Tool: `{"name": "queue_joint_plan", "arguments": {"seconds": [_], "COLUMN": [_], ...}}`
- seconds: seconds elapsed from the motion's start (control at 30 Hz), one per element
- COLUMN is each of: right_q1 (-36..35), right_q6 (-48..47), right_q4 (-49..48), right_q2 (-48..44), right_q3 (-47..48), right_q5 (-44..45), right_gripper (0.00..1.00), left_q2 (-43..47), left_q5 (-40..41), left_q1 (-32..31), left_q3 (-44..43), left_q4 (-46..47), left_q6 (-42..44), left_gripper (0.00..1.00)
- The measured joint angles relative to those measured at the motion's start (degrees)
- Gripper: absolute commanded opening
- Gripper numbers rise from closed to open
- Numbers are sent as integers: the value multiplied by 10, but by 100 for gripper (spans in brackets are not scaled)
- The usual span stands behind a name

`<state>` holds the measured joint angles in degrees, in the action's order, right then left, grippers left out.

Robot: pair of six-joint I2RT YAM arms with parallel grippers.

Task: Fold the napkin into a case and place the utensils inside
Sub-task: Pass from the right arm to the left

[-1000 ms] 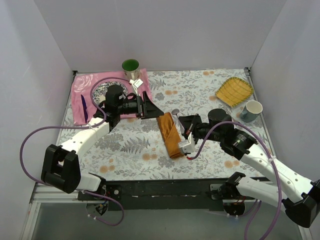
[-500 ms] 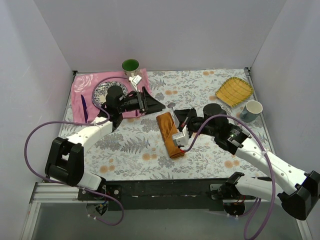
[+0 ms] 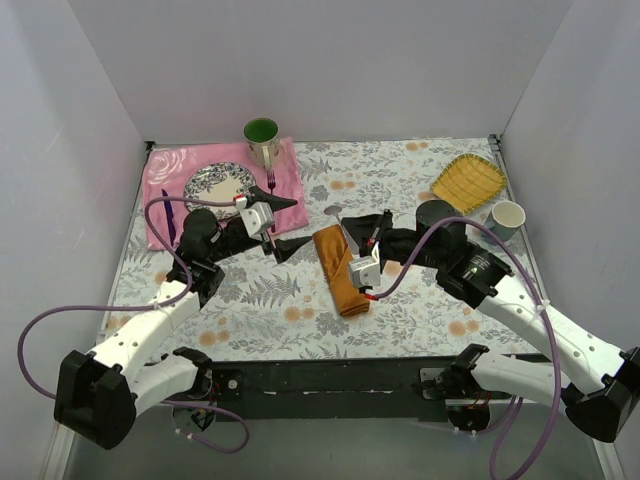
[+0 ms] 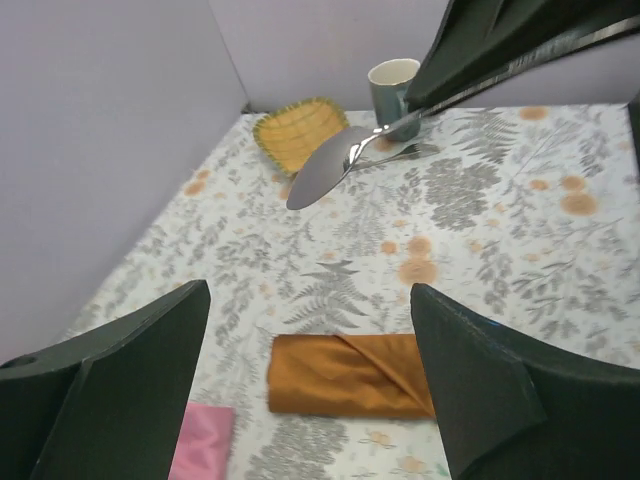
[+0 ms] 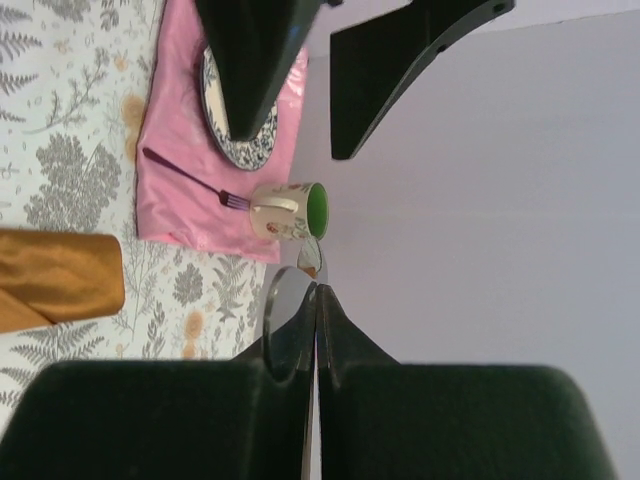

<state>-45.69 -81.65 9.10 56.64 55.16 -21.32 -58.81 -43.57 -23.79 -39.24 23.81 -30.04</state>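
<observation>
The case (image 3: 340, 270) lies flat near the middle of the floral tabletop (image 3: 420, 320), a little toward the near edge. It is the rust-orange napkin folded into a narrow rectangle with a diagonal fold across it, its long axis running roughly from far to near.

The right gripper (image 5: 316, 303) is pinched tight on the handle of a shiny metal spoon (image 4: 322, 174). The spoon's bowl sticks out free past the fingertips, by the far end of the case. Whether the bowl hangs over the cloth or just beside it cannot be told.

The left gripper (image 3: 298, 222) is spread wide and holds nothing. It sits just left of the case's far end, facing the spoon.

A pink cloth (image 3: 165, 170) covers the far left corner of the tabletop and carries a patterned plate (image 3: 218, 183). A purple fork (image 5: 185, 175) lies on the cloth right of the plate, and another purple utensil (image 3: 168, 215) lies near the cloth's left edge, too slim to name. A mug with a green inside (image 3: 261, 135) stands at the cloth's far edge.

Toward the far right corner lie a yellow woven mat (image 3: 468, 180) and, just nearer, a grey-blue cup (image 3: 507, 218) – both well apart from the case.
</observation>
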Motion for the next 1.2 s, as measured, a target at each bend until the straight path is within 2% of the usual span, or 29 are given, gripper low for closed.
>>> {"name": "queue_joint_plan", "arguments": {"seconds": [0.1, 0.27, 0.7, 1.03, 1.07, 1.13, 1.17, 1.2], "right_q1": [-6, -11, -28, -35, -35, -36, -36, -36], "right_q6": [27, 55, 83, 87, 88, 90, 91, 93], "right_q4": [2, 11, 31, 40, 40, 40, 40, 40], "right_q2": [0, 1, 4, 5, 5, 5, 5, 5], "right_q3": [21, 45, 63, 63, 63, 63, 63, 63], "right_q5": [-17, -35, -63, -74, -75, -75, -75, -75], "right_gripper": [1, 1, 1, 1, 1, 1, 1, 1], "left_q2": [-2, -10, -37, -42, -42, -44, -45, -45], "left_q5": [15, 54, 117, 97, 94, 87, 85, 82], "left_q1": [-23, -73, -112, -132, -134, -135, -135, -135], "left_q3": [16, 21, -10, -39, -41, -49, -52, -55], "left_q4": [20, 50, 79, 64, 59, 45, 37, 29], "left_q6": [111, 220, 264, 293, 297, 303, 307, 309], "left_gripper": [81, 78, 70, 35, 26, 17, 2, 0]}}
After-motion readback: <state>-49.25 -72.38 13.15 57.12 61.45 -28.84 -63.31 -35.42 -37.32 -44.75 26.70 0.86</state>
